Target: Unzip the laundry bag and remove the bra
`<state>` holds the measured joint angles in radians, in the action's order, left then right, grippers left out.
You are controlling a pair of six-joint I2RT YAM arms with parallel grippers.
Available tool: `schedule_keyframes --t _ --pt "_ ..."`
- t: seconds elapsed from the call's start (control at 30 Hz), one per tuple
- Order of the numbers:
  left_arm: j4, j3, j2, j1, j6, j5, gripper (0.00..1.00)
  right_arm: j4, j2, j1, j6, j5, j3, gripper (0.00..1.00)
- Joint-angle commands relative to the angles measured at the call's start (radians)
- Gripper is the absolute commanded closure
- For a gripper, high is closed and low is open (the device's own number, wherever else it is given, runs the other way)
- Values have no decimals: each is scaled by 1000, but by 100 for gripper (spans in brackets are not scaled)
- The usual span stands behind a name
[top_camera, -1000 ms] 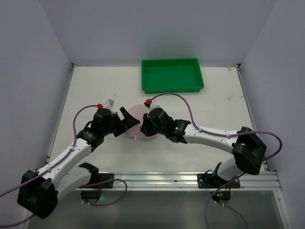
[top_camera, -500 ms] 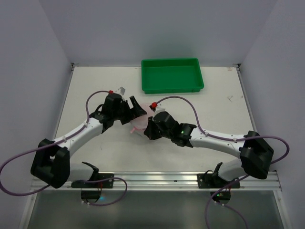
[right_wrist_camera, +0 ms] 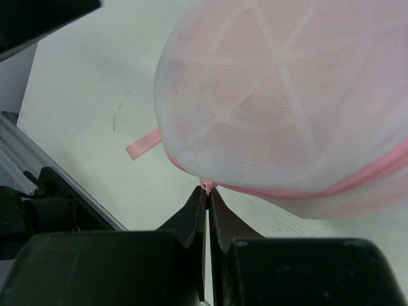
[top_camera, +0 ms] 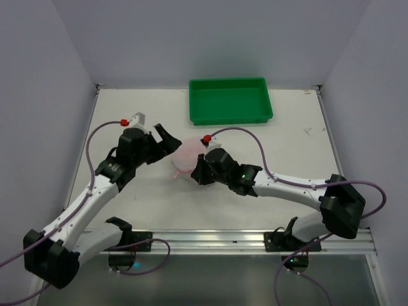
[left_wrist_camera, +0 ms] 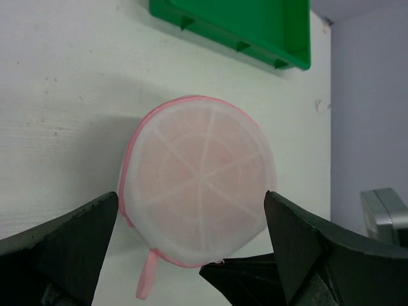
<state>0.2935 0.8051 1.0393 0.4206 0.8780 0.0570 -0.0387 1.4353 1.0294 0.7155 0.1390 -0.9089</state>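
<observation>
Between the tight-squeezed tips of my right gripper [right_wrist_camera: 208,195] I am pinching the little pink zipper pull [right_wrist_camera: 205,185], so I can drag it around the rim. Just above it the laundry bag [right_wrist_camera: 287,108] is lying on the table [top_camera: 127,121], not unzipped yet, I think. My left gripper [left_wrist_camera: 191,199] is spreading wide, one finger on each side of the bag, holding nothing, ready to steady it. The bra is hiding inside; I am seeing only pink through the mesh. I am counting one bag, one pink loop [right_wrist_camera: 143,145], one green tray [top_camera: 231,102], two grippers.
</observation>
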Motion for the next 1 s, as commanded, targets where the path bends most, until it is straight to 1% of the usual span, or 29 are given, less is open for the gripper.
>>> schedule_keyframes --t 0.0,0.07,0.1,0.13,0.2,0.23,0.27,0.33,0.37,0.47,0.5,0.57,0.63,0.67,0.7,0.77,0.8,0.87,0.9,0.97 --pt "134 -69 -155 -6 81 -143 0 65 14 3 9 28 -38 100" --pt "128 -108 -232 -5 140 -114 0 75 22 3 7 16 -33 100" --pt "115 -150 -251 -5 157 -71 0 77 23 3 6 14 -31 100" --pt "102 -167 -260 -5 188 -57 0 82 27 3 4 7 -30 100" --pt "52 -196 -257 0 213 28 0 85 33 3 1 5 -30 100" --pt "35 -219 -248 1 235 47 0 83 34 3 1 4 -30 100" --pt "4 -230 -228 23 248 59 0 83 36 3 1 4 -28 100" --pt "-23 -248 -210 58 278 40 1 85 34 4 4 2 -27 100" --pt "-46 -259 -188 96 289 24 2 85 34 3 4 2 -25 100" --pt "-109 -264 -132 142 312 -8 9 82 34 4 4 1 -25 100" --pt "-126 -262 -115 145 318 -6 14 79 34 3 4 -1 -25 100" --pt "-164 -250 -68 153 326 -2 18 72 31 3 1 -4 -25 100" --pt "-201 -248 -52 161 343 0 32 65 27 3 -11 -3 -19 100" --pt "-229 -248 -44 164 345 -2 41 63 13 3 -19 4 -4 100" --pt "-234 -245 -41 164 346 -6 60 60 1 -2 -39 16 7 100" --pt "-226 -238 -33 164 326 -16 77 54 -56 -18 -56 42 62 100" --pt "-220 -227 -30 162 317 -28 91 54 -81 -49 -77 45 83 100" --pt "-215 -221 -18 150 271 -20 100 42 -165 -86 -112 36 146 100" --pt "-221 -222 -13 142 244 12 100 13 -192 -124 -125 37 163 100" --pt "-249 -228 7 118 205 55 100 -4 -249 -156 -155 34 211 100"
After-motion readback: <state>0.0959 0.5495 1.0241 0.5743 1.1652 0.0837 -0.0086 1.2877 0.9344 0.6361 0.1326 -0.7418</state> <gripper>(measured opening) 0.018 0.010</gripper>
